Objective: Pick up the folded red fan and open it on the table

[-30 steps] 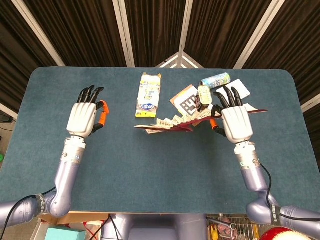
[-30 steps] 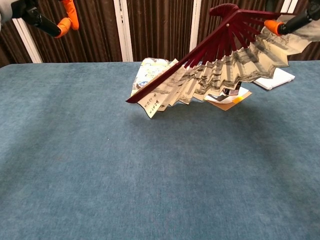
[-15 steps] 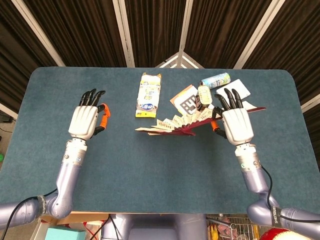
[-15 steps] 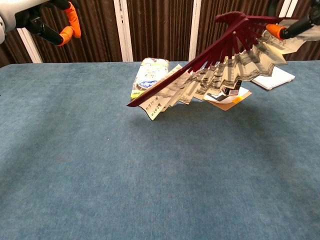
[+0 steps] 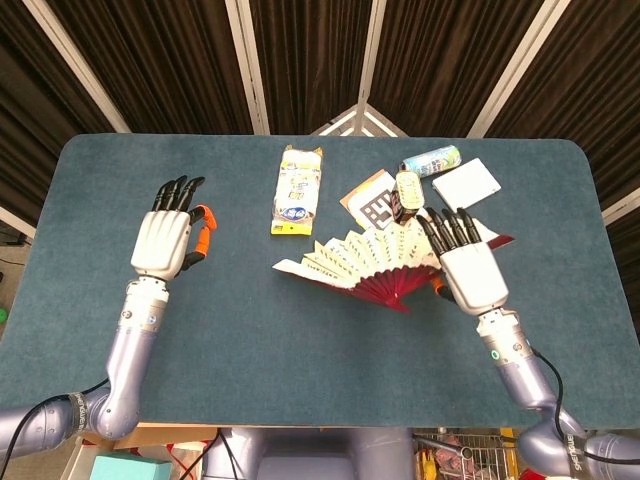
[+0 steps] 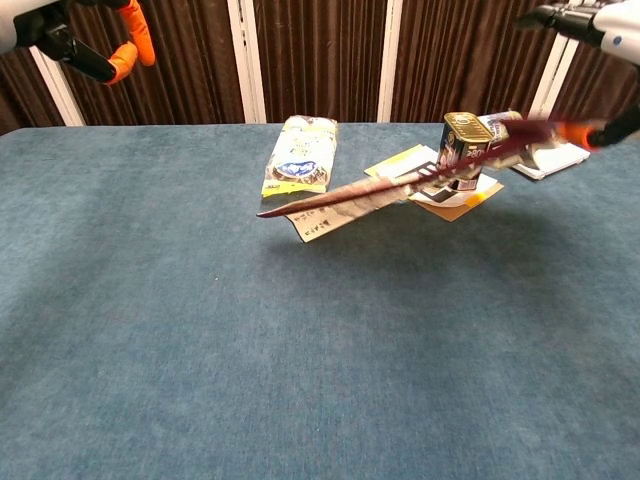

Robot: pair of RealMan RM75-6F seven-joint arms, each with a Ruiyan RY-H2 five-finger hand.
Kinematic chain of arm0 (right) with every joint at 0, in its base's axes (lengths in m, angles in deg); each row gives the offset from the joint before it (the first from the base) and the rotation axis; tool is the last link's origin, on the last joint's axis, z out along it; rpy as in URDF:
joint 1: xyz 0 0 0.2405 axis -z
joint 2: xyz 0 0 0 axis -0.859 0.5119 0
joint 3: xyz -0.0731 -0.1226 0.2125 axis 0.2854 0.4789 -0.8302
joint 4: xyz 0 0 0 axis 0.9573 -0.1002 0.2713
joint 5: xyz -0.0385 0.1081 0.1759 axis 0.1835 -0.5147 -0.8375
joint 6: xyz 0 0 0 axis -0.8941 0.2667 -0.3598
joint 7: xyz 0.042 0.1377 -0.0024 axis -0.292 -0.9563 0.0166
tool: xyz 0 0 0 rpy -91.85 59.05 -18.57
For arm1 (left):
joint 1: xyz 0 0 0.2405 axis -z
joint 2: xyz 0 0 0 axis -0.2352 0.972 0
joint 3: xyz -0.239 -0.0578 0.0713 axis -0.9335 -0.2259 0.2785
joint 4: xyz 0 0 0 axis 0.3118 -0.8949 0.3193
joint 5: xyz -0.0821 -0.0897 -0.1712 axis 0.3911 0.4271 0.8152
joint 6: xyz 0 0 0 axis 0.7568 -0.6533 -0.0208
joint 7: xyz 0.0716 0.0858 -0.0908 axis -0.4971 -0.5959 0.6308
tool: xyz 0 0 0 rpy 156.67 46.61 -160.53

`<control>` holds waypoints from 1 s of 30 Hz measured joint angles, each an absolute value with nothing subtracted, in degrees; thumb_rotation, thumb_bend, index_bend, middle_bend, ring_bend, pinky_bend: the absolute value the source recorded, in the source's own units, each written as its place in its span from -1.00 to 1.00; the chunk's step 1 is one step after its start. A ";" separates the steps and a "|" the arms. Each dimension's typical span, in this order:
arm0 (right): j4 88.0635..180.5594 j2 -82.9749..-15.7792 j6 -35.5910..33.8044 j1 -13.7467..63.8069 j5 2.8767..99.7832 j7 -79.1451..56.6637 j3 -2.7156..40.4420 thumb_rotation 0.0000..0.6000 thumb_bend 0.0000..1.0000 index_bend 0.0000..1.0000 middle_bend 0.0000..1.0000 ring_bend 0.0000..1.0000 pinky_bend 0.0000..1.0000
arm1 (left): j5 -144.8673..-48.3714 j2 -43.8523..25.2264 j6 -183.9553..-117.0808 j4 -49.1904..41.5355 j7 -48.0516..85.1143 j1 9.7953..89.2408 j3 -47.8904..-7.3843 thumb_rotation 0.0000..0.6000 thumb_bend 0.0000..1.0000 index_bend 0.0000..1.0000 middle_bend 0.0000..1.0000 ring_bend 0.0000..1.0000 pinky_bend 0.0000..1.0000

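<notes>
Right robot hand (image 5: 468, 268) pinches the red fan (image 5: 372, 264) partway along its right outer rib; the spread fan reaches leftward from it, nearly flat, just above the table (image 5: 300, 350). Left robot hand (image 5: 166, 237) hovers well apart, fingers loose, holding nothing.

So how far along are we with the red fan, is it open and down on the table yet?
Done: the red folding fan with printed paper leaf is spread open. In hand: the right hand holds it by one outer rib, and the chest view shows it nearly flat above the blue table, not resting on it. Left: lower and release it. The left hand holds nothing.
</notes>
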State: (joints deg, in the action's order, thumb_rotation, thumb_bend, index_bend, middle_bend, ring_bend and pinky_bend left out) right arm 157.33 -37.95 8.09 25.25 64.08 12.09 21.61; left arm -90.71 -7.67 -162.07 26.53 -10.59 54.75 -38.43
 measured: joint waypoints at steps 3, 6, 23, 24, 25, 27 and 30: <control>158.84 -36.66 6.54 25.22 63.64 12.78 21.92 1.00 -0.71 -1.00 -1.00 -1.00 -1.00 | -90.77 -7.17 -162.13 26.98 -10.48 54.55 -38.43 1.00 0.49 0.04 -0.88 -1.00 -1.00; 160.27 -35.21 4.75 25.10 63.21 13.52 22.41 1.00 -0.73 -1.00 -1.00 -1.00 -1.00 | -90.91 -6.77 -162.20 27.30 -10.37 54.34 -38.38 1.00 0.49 0.04 -0.88 -1.00 -1.00; 166.83 -26.82 -5.77 24.06 61.71 19.75 27.54 1.00 -0.80 -1.00 -1.00 -1.00 -1.00 | -92.72 -4.33 -162.44 28.90 -9.34 52.91 -37.34 1.00 0.47 0.02 -0.88 -1.00 -1.00; 166.97 -26.55 -6.04 23.96 61.51 20.28 27.64 1.00 -0.80 -1.00 -1.00 -1.00 -1.00 | -92.78 -4.18 -162.45 28.98 -9.28 52.82 -37.30 1.00 0.46 0.01 -0.89 -1.00 -1.00; 167.21 -26.22 -6.27 23.87 61.06 20.82 27.70 1.00 -0.80 -1.00 -1.00 -1.00 -1.00 | -92.86 -4.01 -162.49 29.11 -9.15 52.67 -37.23 1.00 0.43 -0.01 -0.90 -1.00 -1.00; 167.58 -25.92 -6.34 23.89 60.17 21.42 27.73 1.00 -0.80 -1.00 -1.00 -1.00 -1.00 | -93.01 -3.70 -162.62 29.36 -8.90 52.32 -37.04 1.00 0.32 -0.07 -0.93 -1.00 -1.00; 167.89 -25.79 -5.35 24.53 59.22 21.92 27.73 1.00 -0.80 -1.00 -1.00 -1.00 -1.00 | -93.45 -2.91 -162.94 30.21 -8.19 51.39 -36.45 1.00 0.01 -0.29 -0.99 -1.00 -1.00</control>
